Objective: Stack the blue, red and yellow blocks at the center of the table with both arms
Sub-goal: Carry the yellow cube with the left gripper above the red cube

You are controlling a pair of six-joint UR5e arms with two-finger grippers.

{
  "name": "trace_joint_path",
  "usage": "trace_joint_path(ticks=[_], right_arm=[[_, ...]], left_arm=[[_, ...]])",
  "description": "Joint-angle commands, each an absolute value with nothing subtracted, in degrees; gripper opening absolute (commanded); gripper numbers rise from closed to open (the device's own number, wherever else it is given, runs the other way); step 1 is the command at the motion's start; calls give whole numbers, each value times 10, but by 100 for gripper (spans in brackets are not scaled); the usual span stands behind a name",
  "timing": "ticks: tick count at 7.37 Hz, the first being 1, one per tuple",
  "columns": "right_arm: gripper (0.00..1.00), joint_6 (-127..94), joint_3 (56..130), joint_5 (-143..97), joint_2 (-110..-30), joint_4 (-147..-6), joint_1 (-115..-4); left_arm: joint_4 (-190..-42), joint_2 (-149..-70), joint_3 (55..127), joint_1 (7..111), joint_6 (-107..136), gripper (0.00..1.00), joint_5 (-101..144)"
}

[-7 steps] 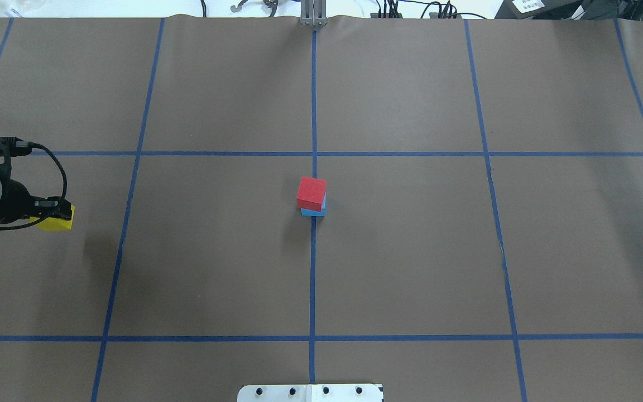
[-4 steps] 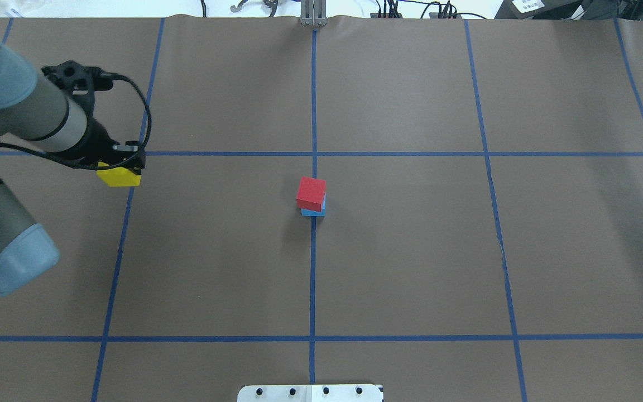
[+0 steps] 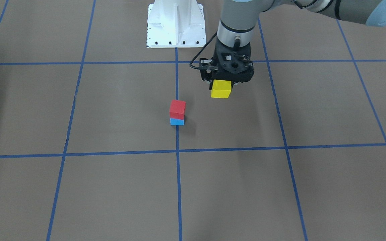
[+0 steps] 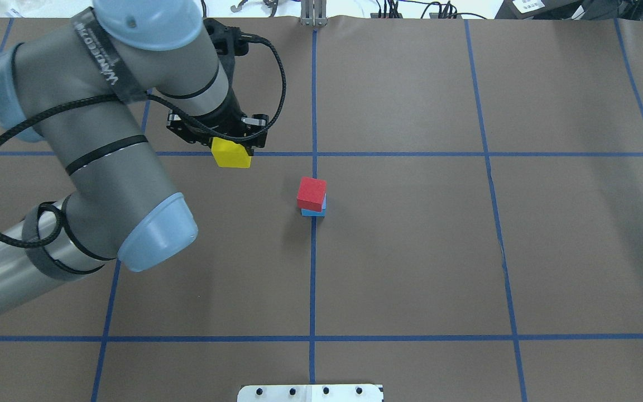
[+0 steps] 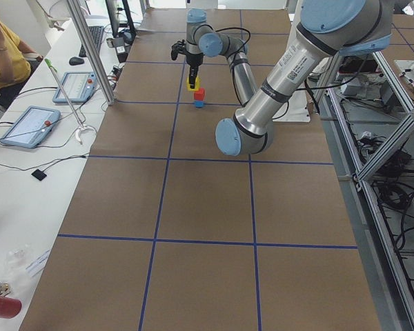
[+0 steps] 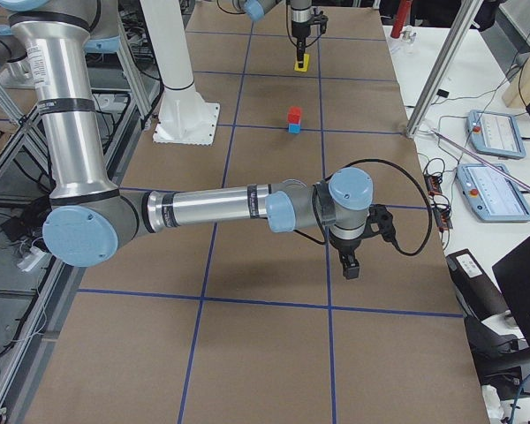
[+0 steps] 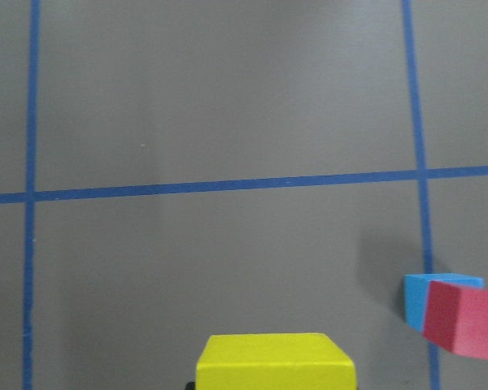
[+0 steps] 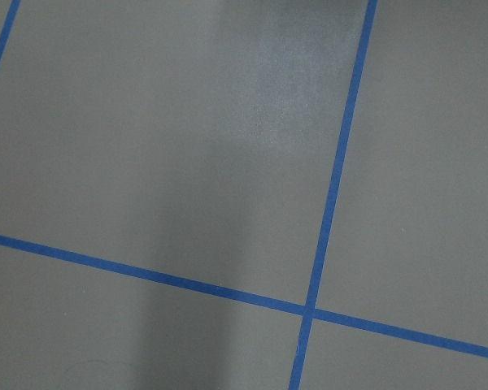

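A red block (image 4: 311,192) sits on a blue block (image 4: 313,212) at the table's centre, on the middle blue tape line; both also show in the front view, red (image 3: 177,108) on blue (image 3: 176,122). My left gripper (image 4: 232,146) is shut on a yellow block (image 4: 231,154) and holds it above the table, to the left of the stack and a little farther back. In the left wrist view the yellow block (image 7: 274,361) is at the bottom edge and the red block (image 7: 468,329) at the lower right. My right gripper (image 6: 351,268) shows in the exterior right view, far from the stack; I cannot tell whether it is open or shut.
Brown paper with a blue tape grid covers the table. The white robot base plate (image 4: 310,392) lies at the near edge. A side bench with tablets (image 5: 29,125) and a seated person (image 5: 0,41) runs along the far side.
My left arm has swung in from the far left edge toward the centre, carrying the yellow block to the right and farther back. The red-on-blue stack has not moved.
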State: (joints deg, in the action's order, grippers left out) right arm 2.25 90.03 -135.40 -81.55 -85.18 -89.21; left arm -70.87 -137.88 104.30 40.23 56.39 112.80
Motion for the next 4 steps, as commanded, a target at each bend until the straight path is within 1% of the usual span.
trace_joint_path(ticks=[1, 4], right_arm=[[100, 23, 899, -1354, -816, -853, -892], [100, 22, 900, -1354, -817, -853, -892]], left_arm=[[-716, -1434, 972, 358, 577, 0, 1092], [-819, -1446, 883, 338, 575, 0, 1078]])
